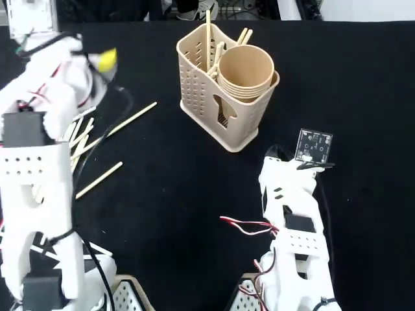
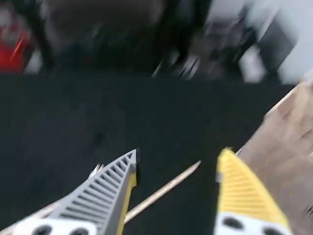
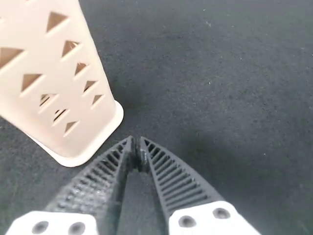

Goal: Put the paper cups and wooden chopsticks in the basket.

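The left hand (image 2: 179,154) stood open at upper left near loose chopsticks (image 1: 97,139); the right hand (image 3: 136,151) was closed, lower right of the basket (image 1: 194,91).

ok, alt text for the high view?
A beige basket on a black table holds stacked paper cups and some chopsticks. Loose chopsticks lie beside the left arm; the right gripper is shut near the basket.

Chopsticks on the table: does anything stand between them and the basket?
Nothing visible does. Bare table lies between the loose chopsticks and the basket. The open left gripper hangs over one chopstick, with nothing between them.
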### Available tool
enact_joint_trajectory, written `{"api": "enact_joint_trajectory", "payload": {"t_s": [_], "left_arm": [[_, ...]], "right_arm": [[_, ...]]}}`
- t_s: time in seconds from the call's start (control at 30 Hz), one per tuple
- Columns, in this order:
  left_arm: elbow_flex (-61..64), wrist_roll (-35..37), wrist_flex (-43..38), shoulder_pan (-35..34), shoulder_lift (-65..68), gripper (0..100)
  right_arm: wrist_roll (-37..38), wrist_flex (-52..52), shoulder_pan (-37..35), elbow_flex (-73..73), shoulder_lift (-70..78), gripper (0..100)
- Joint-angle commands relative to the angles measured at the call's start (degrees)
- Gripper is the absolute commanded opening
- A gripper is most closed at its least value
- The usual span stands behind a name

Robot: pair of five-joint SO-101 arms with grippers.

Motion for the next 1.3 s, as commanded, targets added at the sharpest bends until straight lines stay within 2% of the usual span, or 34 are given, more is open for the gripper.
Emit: {"api": "enact_joint_trajectory", "payload": {"t_s": [0.0,0.17,0.27,0.4,0.5,0.77,0.9,1.07,1.27], "left_arm": [[6.2,-11.43,5.98,-3.74,-1.41,31],[23.34,-26.9,5.45,-4.44,-1.41,31],[33.63,-34.2,-0.26,-4.44,-1.41,31],[45.76,-38.33,-12.66,-4.0,-1.32,31],[49.71,-40.97,-16.44,-3.74,-1.32,31],[49.19,-42.55,-16.62,-3.74,0.62,31],[43.47,-42.37,-15.65,-4.0,9.76,31],[33.45,-42.46,-9.32,-4.18,21.8,31],[26.51,-44.66,-9.05,-4.18,28.48,31]], "right_arm": [[0.26,-0.97,-0.53,-0.31,-1.27,1.3],[0.26,-0.97,-0.53,-0.31,-1.27,1.3],[0.26,-0.97,-0.53,-0.31,-1.27,1.3],[0.26,-0.97,-0.53,-0.31,-1.27,1.3],[0.26,-0.97,-0.53,-0.22,-1.19,1.3],[0.26,-0.97,-0.53,-0.22,-1.19,1.3],[0.26,-0.97,-0.53,0.04,-1.27,1.3],[0.26,-0.97,-0.53,0.13,-1.27,1.4],[0.26,-0.97,-0.53,0.13,-1.27,1.5]]}}
